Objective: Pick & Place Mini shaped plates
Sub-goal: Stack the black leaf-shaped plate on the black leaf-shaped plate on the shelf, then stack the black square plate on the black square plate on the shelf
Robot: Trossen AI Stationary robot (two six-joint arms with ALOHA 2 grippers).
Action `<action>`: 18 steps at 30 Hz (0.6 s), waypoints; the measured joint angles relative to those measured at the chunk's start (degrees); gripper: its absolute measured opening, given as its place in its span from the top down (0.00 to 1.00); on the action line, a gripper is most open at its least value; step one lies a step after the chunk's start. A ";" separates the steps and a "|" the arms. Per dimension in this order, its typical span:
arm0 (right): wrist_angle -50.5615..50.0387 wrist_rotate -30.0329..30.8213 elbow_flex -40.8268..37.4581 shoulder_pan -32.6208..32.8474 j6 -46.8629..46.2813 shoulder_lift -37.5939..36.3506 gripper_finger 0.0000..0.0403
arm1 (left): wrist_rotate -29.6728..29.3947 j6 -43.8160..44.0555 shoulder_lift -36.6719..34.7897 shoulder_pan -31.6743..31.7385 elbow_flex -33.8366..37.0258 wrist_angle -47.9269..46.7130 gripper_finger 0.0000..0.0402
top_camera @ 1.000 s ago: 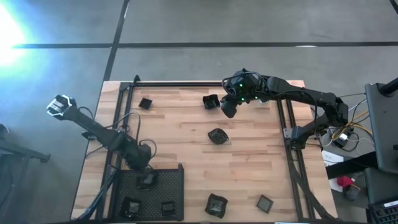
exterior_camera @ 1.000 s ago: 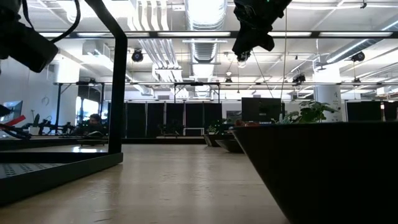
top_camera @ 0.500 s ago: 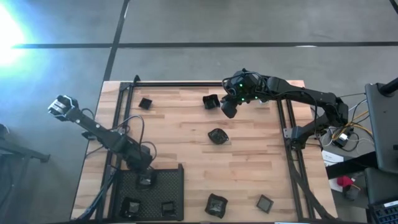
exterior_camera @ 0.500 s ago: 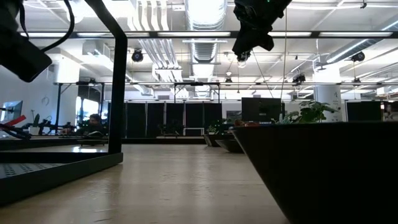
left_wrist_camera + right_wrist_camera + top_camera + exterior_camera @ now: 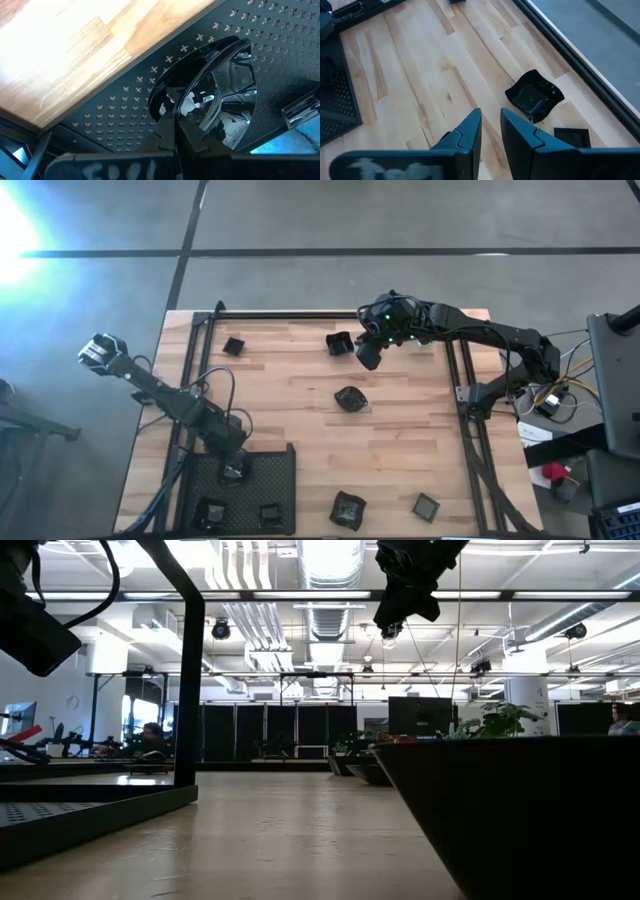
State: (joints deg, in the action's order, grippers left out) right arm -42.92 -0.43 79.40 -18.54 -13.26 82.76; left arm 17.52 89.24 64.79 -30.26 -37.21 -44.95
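Smeared, unreadable scrawl, left gripper (image 5: pixel 177 127)

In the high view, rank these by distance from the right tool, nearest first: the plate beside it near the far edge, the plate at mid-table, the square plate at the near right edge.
From the right tool:
1. Far-edge plate, just to its left.
2. Mid-table plate, nearer the camera side, centre of the table.
3. Square plate, near edge, right side.

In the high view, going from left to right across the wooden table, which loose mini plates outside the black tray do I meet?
Small square plate at the far left, then the plate beside the right gripper, the plate at mid-table, the plate below it near the front edge, and the square plate near the front edge.
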 joint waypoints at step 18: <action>0.26 0.00 0.00 0.00 -0.09 0.00 0.83 | 2.29 0.93 -0.11 0.00 -0.02 0.96 0.87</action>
State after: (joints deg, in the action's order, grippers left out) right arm -42.65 -0.43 79.40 -18.55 -13.34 82.76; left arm 19.80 90.17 64.69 -30.26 -37.23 -43.99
